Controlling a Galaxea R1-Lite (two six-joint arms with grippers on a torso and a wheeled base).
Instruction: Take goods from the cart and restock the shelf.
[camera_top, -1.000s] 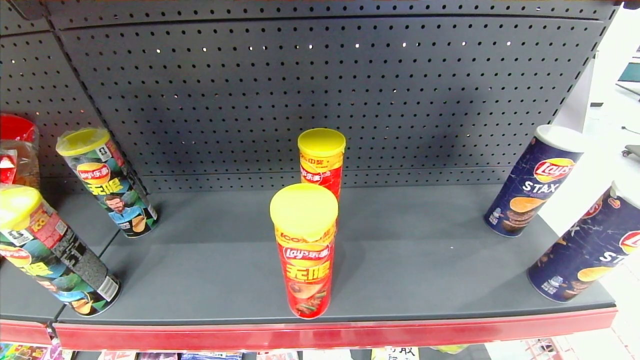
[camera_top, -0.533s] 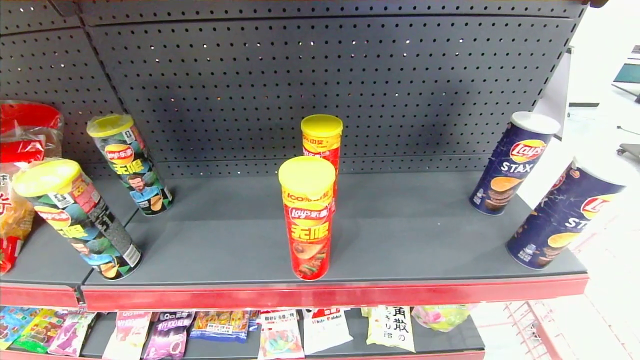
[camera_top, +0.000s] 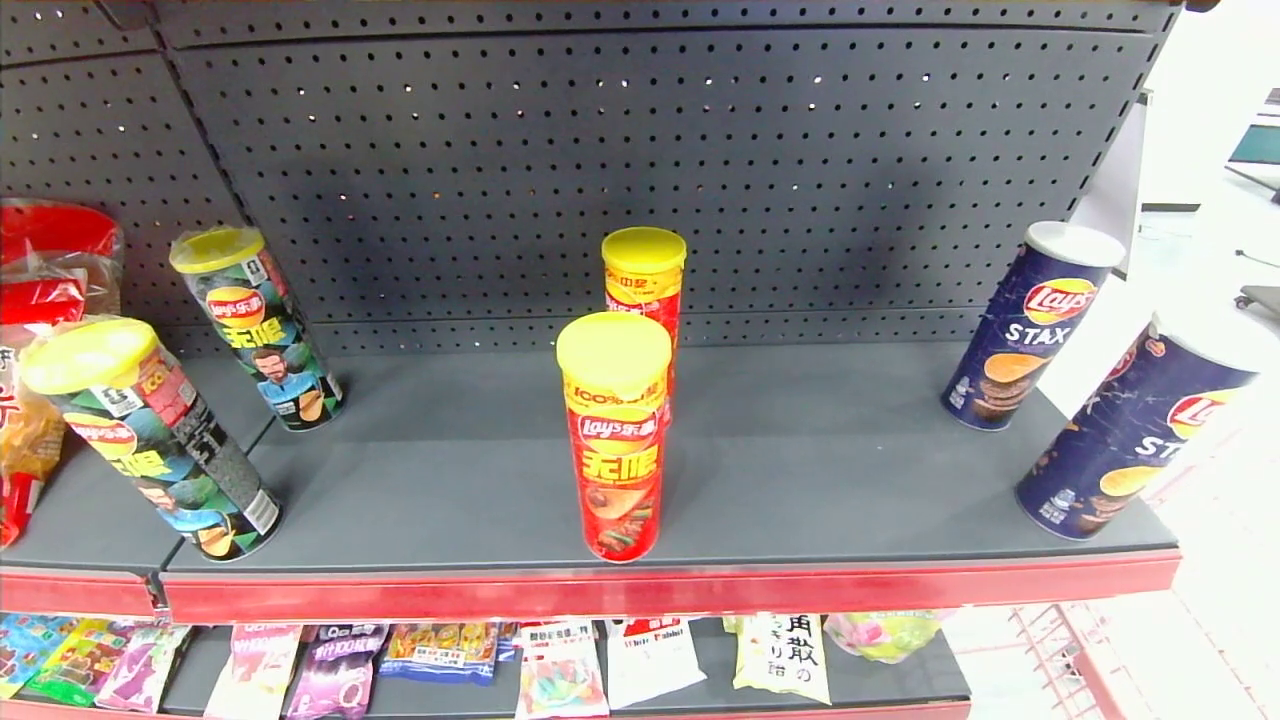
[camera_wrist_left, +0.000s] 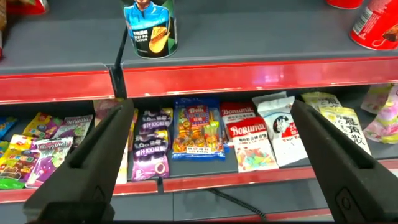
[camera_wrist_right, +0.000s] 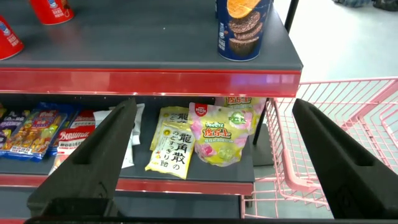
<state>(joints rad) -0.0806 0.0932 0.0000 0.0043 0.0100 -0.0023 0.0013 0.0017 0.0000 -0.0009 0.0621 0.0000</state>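
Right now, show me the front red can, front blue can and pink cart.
front red can (camera_top: 615, 450), head view, label middle.
front blue can (camera_top: 1130, 430), head view, side middle.
pink cart (camera_wrist_right: 348, 106), right wrist view, wire mesh.

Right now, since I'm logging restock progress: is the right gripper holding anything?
No, the right gripper is open, with nothing between its fingers.

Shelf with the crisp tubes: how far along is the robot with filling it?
Done: six tubes stand on the grey shelf, the red pair in the middle, a dark pair left, a blue pair right. In hand: nothing; the left gripper and right gripper are open and empty. Left: bare stretches between the pairs, and a fetch from the pink cart, whose contents are out of sight.
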